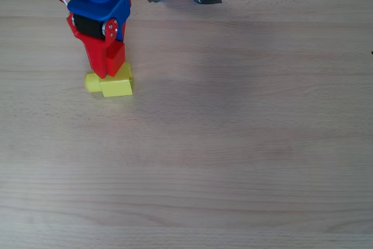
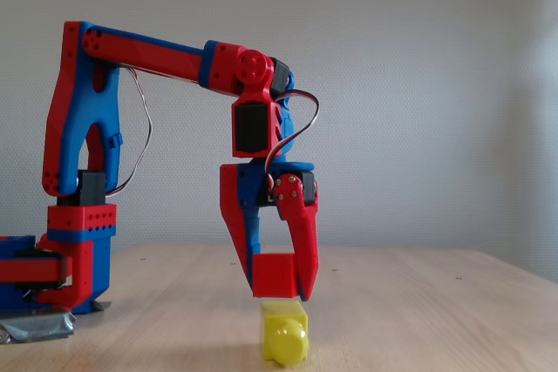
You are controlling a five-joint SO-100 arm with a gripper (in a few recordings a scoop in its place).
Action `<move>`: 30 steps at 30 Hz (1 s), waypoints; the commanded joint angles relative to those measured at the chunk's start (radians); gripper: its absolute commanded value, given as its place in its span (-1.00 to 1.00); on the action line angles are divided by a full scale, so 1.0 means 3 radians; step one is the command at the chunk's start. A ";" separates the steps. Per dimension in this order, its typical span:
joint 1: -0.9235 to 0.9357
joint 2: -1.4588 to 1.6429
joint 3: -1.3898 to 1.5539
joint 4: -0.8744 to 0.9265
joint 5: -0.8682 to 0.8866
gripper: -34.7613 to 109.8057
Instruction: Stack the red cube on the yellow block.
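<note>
One wooden table point(image 2: 418, 302) carries everything, and the red-and-blue arm point(image 2: 148, 54) reaches out from its taped base over the work spot. Its gripper point(image 2: 277, 280) points straight down with the jaws closed on the red cube point(image 2: 275, 274), which sits low between the fingertips, its lower face about level with their ends. In the fixed view the cube hangs just above the yellow block point(image 2: 284, 330), with a thin gap between them and the block's round stud facing the camera. From overhead the gripper point(image 1: 108, 65) covers most of the cube point(image 1: 118, 58), and the block point(image 1: 115, 83) pokes out toward the picture's bottom and left, so the alignment looks slightly off. My worry: if the jaws let go with that offset, the cube could land on an edge and tip off. Lowering further could also make a fingertip nudge the light block sideways.
</note>
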 commanded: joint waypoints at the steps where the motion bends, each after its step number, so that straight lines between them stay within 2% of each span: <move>1: 0.0031 0.0414 0.0005 -0.0036 -0.0026 -0.52; 14: -0.0041 0.0409 0.0205 -0.0210 0.0005 -0.51; 16: -0.0041 0.0404 0.0205 -0.0210 0.0015 -0.45; 18: -0.0046 0.0389 0.0215 -0.0210 0.0010 -0.13; 21: -0.0046 0.0383 0.0251 -0.0235 0.0015 0.03; 30: -0.0077 0.0337 0.0337 -0.0343 -0.0036 0.19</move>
